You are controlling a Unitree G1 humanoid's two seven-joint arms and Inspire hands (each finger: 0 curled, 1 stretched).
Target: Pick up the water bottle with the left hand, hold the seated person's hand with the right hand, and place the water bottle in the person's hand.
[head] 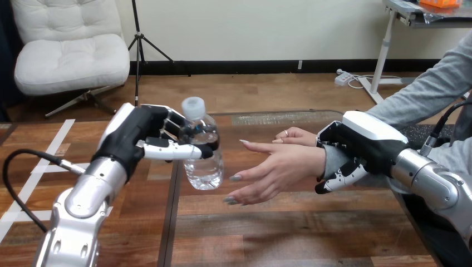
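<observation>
Water bottle (203, 161) is up off the desk (278, 233), upright, with my left hand (139, 139) curled round its upper half. The person's hand (278, 167) sits just beside it on the right, palm open. My right hand (362, 142) is wrapped round the person's wrist (333, 160). Open desk runs beneath them to the near edge.

White tufted armchair (67, 55), black tripod (138, 50), cream wall (267, 28), wooden floor (250, 92), white desk (402, 14)

White tape strips (61, 132) mark the wooden table (289, 228)
</observation>
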